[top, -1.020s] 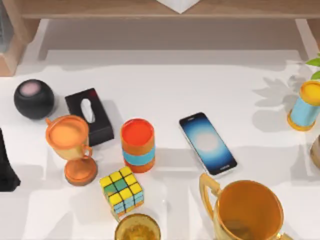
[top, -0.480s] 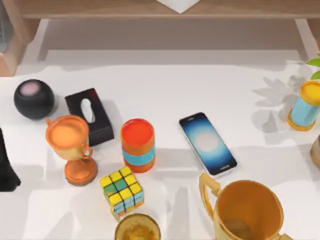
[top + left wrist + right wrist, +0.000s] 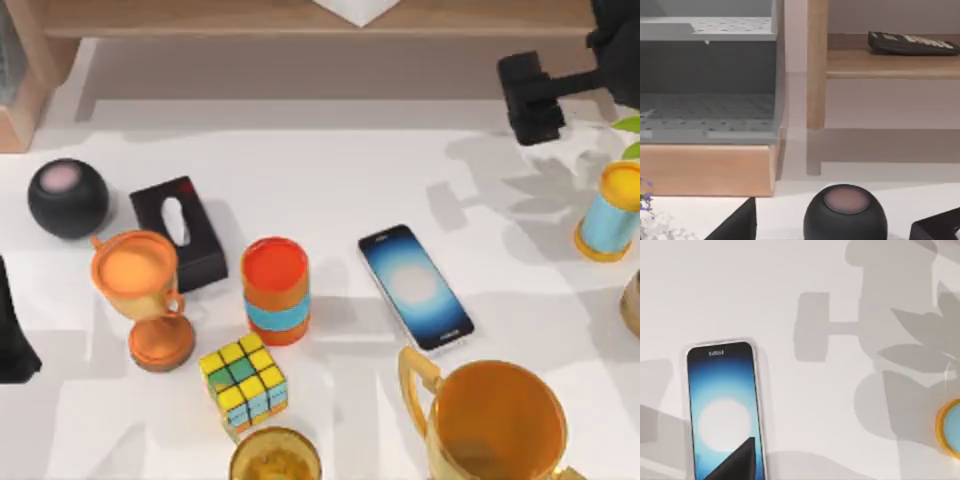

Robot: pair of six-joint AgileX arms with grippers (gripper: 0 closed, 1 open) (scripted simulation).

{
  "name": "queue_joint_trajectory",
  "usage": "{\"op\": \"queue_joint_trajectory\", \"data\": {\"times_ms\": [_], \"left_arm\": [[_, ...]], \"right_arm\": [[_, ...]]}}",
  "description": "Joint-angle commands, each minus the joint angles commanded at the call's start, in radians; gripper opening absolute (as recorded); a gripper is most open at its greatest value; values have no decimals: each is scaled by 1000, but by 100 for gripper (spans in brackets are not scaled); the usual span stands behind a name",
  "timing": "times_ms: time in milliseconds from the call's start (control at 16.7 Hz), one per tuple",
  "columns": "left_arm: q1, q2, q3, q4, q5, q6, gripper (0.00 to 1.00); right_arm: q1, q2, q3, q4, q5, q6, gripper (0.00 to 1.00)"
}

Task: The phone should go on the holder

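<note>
The phone (image 3: 415,287) lies flat and screen up on the white table, right of centre, and its upper half also shows in the right wrist view (image 3: 722,410). The black angular fingertip of my left gripper shows at the table's left edge, cut off by the frame. My right gripper (image 3: 530,97) hangs high over the far right of the table, well beyond the phone and apart from it. The left arm is parked off the left side, and a dark tip of its gripper (image 3: 735,225) shows in the left wrist view.
Left of the phone stand an orange-and-blue can (image 3: 275,290), a colour cube (image 3: 243,385), an orange goblet (image 3: 140,295), a black box (image 3: 180,232) and a black round speaker (image 3: 67,197). A large gold cup (image 3: 495,420) stands just in front of the phone. A small can (image 3: 610,212) is at the right edge.
My right arm has come into the top view at the upper right, and its shadow now falls on the table. The phone and the other objects have not moved.
</note>
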Motion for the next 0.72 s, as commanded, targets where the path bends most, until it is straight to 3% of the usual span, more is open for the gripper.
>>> {"op": "queue_joint_trajectory", "data": {"times_ms": [360, 720], "left_arm": [[0, 0, 0, 0, 0, 0, 100], [0, 0, 0, 0, 0, 0, 100]], "right_arm": [[143, 470, 289, -231, -8, 61, 100], [213, 645, 377, -294, -19, 100, 100]]}}
